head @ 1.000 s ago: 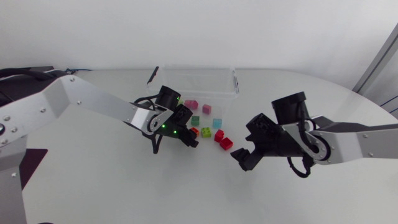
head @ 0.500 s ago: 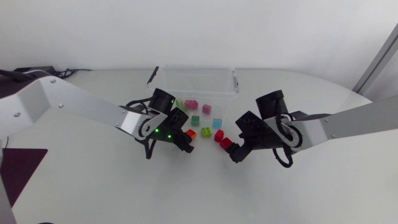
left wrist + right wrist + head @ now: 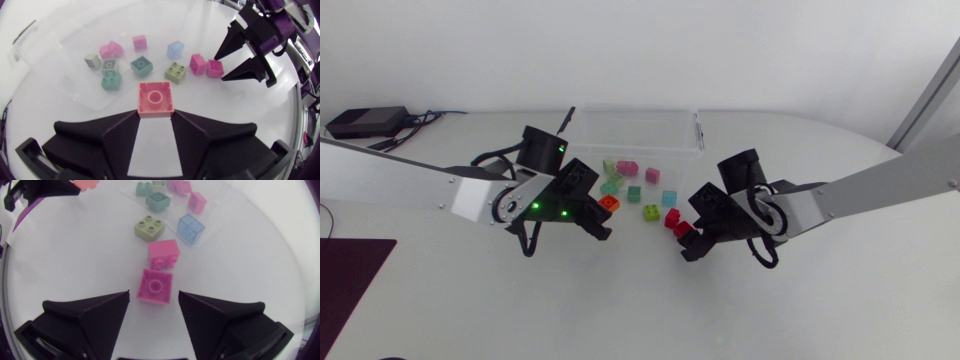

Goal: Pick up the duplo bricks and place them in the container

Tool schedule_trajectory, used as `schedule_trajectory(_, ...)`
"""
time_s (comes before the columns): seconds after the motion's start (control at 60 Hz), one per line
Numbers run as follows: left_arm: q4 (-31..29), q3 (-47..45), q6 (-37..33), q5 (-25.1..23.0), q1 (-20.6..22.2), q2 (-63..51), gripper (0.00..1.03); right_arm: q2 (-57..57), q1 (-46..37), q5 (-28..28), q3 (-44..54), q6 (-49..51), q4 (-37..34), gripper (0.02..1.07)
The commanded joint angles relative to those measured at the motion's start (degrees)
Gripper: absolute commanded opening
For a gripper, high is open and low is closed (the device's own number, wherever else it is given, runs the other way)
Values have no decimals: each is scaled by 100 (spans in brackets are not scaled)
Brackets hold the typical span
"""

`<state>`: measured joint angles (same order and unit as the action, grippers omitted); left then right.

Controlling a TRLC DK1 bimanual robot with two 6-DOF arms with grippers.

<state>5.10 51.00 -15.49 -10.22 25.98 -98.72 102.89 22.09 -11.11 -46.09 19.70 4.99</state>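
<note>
Head view, left of centre: my left claw (image 3: 600,212) pinches an orange brick (image 3: 609,203); lift it clear over the container (image 3: 699,130) rim, top centre. Right of centre, my right claw (image 3: 687,240) stands spread astride a red brick (image 3: 682,230); centre first, then squeeze.

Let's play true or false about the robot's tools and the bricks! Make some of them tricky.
1. The left tool grips an orange brick between its fingers. True.
2. The right tool is shut on a green brick. False: it is open, with a red brick between its fingers.
3. All the bricks are inside the clear container. False: the lime and red bricks lie in front of it.
4. A light blue brick lies inside the container. True.
</note>
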Motion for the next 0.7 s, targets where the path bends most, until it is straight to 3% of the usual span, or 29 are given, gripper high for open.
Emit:
schedule_trajectory(0.0, 96, -117, -95, 2, -75, 511, 44, 100, 50, 22, -76, 34, 72, 47)
schedule_trajectory(0.217, 35, -73, -69, 90, -163, 1373, 44, -67, 59, 4, 29, 69, 54, 16)
schedule_trajectory(0.417, -62, 279, -51, 90, -383, 1557, 44, -648, 59, 13, 267, 69, 2, 15)
schedule_trajectory(0.683, -9, 894, 81, 90, -647, 1144, 45, -1808, 68, 66, 363, 60, -570, 15)
